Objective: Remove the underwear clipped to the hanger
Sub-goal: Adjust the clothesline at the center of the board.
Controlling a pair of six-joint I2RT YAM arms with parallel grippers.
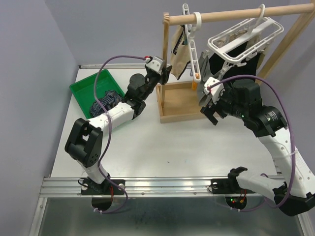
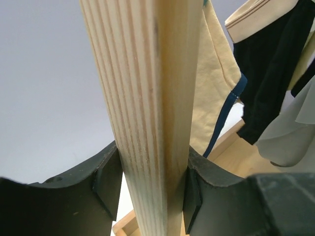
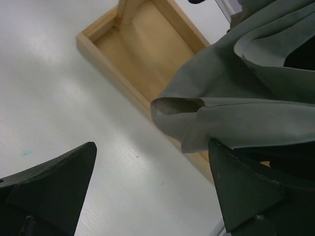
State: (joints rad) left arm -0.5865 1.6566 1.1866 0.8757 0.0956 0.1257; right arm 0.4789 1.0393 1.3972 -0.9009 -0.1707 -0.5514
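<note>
My left tool (image 1: pixel 166 73) is clamped on the wooden post (image 2: pixel 147 98) at the left end of the rack. In the left wrist view the post stands upright between the two fingers (image 2: pixel 106 179), touching both pads. It holds no garment.

My right tool (image 3: pixel 150 172) stands wide apart with nothing in it. It sits well above the level of the rack's box-shaped wooden base (image 3: pixel 142 54), above the white tabletop (image 1: pixel 162 147). A grey garment (image 3: pixel 236 98) hangs down into that wrist view, with its folded corner between the fingers and nearer the right-hand one. I cannot tell whether it touches that finger.

The rest of the underwear is split between two places. A tan piece (image 1: pixel 181 58) hangs from a white clip hanger (image 1: pixel 193 29) just right of the gripped post, and a black piece (image 1: pixel 236 61) hangs under the wider white clip frame (image 1: pixel 246 34). Both hangers are hooked over the round rail (image 1: pixel 231 14). A navy striped piece (image 1: pixel 107 100) lies in the green bin (image 1: pixel 81 91) at the left of the tabletop, well apart from the rack.
</note>
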